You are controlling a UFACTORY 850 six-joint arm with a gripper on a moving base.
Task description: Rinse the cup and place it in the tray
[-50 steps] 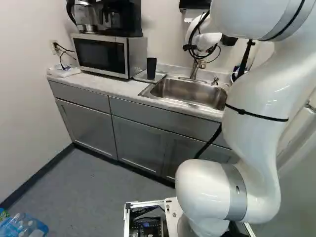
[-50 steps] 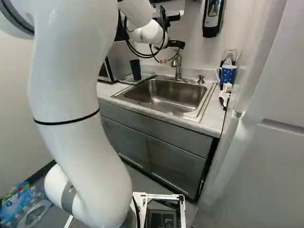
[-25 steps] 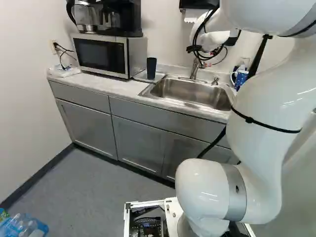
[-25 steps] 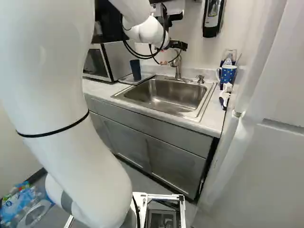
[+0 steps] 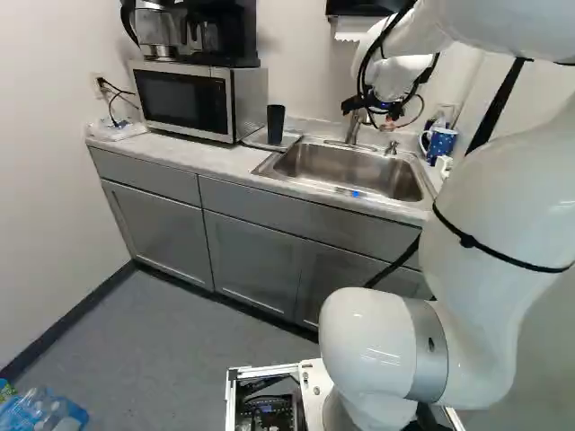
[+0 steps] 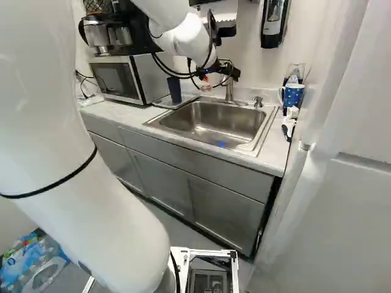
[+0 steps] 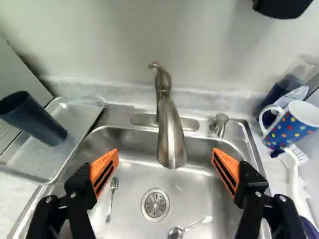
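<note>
A dark, tall cup [image 7: 37, 122] stands upright, mouth up, on a shallow metal tray [image 7: 82, 122] that lies on the counter [image 5: 211, 160] beside the sink [image 7: 132, 181], on the side towards the microwave [image 5: 184, 101]. A tray so near the basin probably serves to catch drips from washed things. The gripper [image 7: 165, 155] is released and empty: its two fingers, with orange pads [image 7: 103, 172], are spread wide over the basin, the faucet [image 7: 171, 134] ahead between them but touched by neither. That wide spread would suit closing round a cup or working near the spout, though which is meant is unclear. No water can be seen running. One spoon [image 7: 112, 196] and a second spoon [image 7: 175, 232] lie in the sink near the drain [image 7: 155, 204], perhaps left for washing. Across the sink from the tray, a spotted mug [image 7: 294, 124] sits near a white-bristled brush [image 7: 294, 174], likely kept handy for scrubbing. With the cup in its tray, the job looks either finished or unstarted; whether it has been rinsed cannot be told. If it needs lifting, a careless sideways nudge could tip it.
</note>
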